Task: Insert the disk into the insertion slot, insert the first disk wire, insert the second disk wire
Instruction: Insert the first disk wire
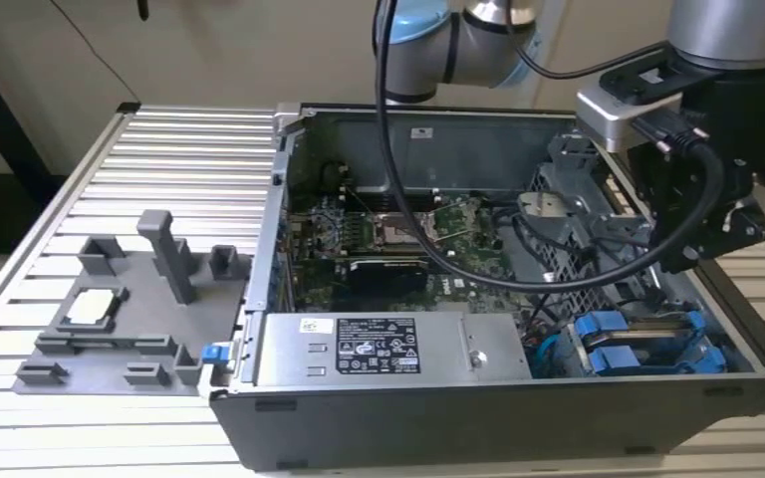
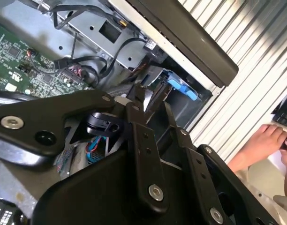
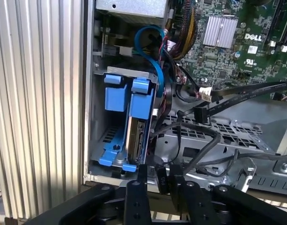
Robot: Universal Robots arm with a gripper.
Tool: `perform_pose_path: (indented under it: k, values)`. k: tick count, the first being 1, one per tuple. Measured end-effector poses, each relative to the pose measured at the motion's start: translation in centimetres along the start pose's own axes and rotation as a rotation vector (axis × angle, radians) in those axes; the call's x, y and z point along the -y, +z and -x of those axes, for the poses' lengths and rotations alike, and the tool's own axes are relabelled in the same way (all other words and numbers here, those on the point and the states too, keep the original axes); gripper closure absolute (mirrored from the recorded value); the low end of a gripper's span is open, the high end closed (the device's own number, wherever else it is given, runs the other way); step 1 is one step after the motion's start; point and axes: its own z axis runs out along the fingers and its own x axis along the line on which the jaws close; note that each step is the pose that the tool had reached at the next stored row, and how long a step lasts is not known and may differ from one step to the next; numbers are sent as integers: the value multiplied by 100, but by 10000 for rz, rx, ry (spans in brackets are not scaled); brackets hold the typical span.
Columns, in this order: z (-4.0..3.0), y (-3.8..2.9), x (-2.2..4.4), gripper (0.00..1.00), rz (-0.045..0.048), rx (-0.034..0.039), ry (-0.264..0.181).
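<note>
Exterior view: an open computer case (image 1: 516, 299) sits on a ribbed metal table (image 1: 156, 179). The arm (image 1: 715, 60) hangs over the case's three o'clock side. A grey power-supply box (image 1: 389, 347) lies at six o'clock in the case, and a grey fixture tray (image 1: 104, 319) rests on the table out at nine o'clock. The insertion slot (image 1: 648, 349) is at about four o'clock, with blue carrier ends showing.

In the first wrist view the disk (image 3: 135, 136) stands on edge in its blue carrier, seated inside the insertion slot (a second blue carrier sits beside it). The gripper (image 3: 158, 172) hovers just off the disk's exposed end, with a black plug (image 3: 161, 179) close by. The gripper is partly open; whether it is closing cannot be told. A blue cable (image 3: 150, 51) loops behind the cage.

In the second wrist view a person's hand (image 2: 265, 140) lies beyond the case.
</note>
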Motion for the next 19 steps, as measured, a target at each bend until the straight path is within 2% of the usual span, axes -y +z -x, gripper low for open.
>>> perform_pose_path:
  k: [1, 2, 3, 9, 11, 13, 19]
  values:
    - [1, 0, 0, 75, 11, -81, -40]
    - [2, 0, 0, 75, 20, -147, -67]
    - [3, -1, 1, 80, 28, -203, -85]
    - [4, 3, 0, 81, 30, -218, -90]
    - [2, 13, 10, 81, 69, -222, -95]
    - [-2, 29, 42, 81, 216, -201, -106]
    - [-25, 84, 207, 81, 996, -71, -160]
